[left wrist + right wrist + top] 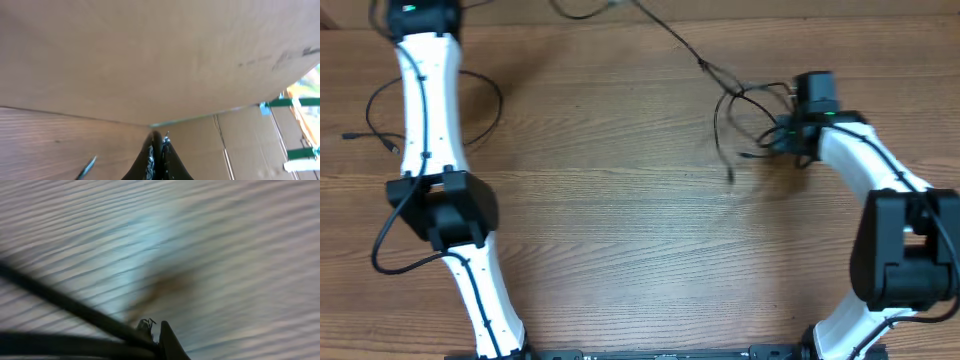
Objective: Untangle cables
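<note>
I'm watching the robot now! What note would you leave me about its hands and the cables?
Left gripper: shut, seems to hold the tangled cable's other end, out at the far edge of the table.
Right gripper: seems shut on the tangled cable, which loops beside it and trails to the far edge.
Other cable: lies apart, by the left arm.
Not done: the loops on the right still look tangled.
Left: straighten the loops on the right.

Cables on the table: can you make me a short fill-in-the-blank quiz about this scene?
The right pincer is at the tangled cables, which are coloured ___. The table is made of ___. The left pincer is ___, not open.
Missing words: black; wood; shut.
</note>
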`<action>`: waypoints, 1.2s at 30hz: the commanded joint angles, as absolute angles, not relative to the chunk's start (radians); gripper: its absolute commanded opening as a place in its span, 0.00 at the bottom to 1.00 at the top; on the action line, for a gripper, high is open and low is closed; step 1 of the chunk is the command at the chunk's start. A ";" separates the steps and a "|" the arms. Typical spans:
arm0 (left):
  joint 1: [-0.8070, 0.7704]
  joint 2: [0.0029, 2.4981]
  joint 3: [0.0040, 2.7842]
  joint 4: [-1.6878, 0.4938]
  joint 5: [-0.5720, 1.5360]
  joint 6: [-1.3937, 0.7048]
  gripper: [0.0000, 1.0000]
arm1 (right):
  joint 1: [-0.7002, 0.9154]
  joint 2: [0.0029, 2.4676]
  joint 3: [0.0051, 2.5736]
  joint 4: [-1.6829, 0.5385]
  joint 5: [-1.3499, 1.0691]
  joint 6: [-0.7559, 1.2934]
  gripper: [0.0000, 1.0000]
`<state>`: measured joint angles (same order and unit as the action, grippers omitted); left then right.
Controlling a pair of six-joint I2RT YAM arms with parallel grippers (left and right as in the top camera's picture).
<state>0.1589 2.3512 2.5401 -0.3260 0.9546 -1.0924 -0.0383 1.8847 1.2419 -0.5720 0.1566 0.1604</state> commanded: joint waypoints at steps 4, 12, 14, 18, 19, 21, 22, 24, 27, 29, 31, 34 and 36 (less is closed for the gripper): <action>0.225 2.284 2.556 -0.308 0.933 -1.053 0.04 | -0.239 1.893 1.237 -0.590 0.209 0.176 0.04; 0.249 2.193 2.556 -0.309 0.931 -0.979 0.04 | -0.389 1.893 1.237 -0.614 0.208 0.176 0.04; 0.255 2.163 2.556 -0.310 0.931 -0.963 0.04 | -0.404 1.893 1.237 -0.627 0.202 0.176 0.04; 0.263 2.084 2.556 -0.364 0.931 -0.903 0.04 | -0.410 1.893 1.237 -0.654 0.170 0.176 0.04; 0.262 2.069 2.556 -0.392 0.931 -0.875 0.04 | -0.409 1.893 1.238 -0.662 0.153 0.176 0.04; 0.252 2.037 2.556 -0.475 0.925 -0.807 0.04 | -0.397 1.891 1.244 -0.685 0.096 0.176 0.04; 0.243 2.023 2.556 -0.524 0.916 -0.770 0.04 | -0.392 1.889 1.249 -0.688 0.066 0.176 0.04; 0.220 2.004 2.556 -0.625 0.883 -0.706 0.04 | -0.377 1.876 1.267 -0.705 -0.020 0.175 0.04; 0.176 1.997 2.556 -0.734 0.827 -0.641 0.08 | -0.357 1.843 1.310 -0.756 -0.121 0.173 0.04; 0.142 2.000 2.555 -0.779 0.808 -0.607 0.12 | -0.342 1.809 1.349 -0.799 -0.220 0.134 0.04; 0.104 2.004 2.555 -0.815 0.790 -0.575 0.17 | -0.327 1.768 1.390 -0.846 -0.329 0.089 0.04; 0.040 2.008 2.555 -0.855 0.773 -0.529 0.24 | -0.300 1.693 1.431 -0.886 -0.494 0.034 0.04; -0.006 2.008 2.555 -0.873 0.773 -0.481 0.31 | -0.280 1.641 1.438 -0.884 -0.570 0.024 0.04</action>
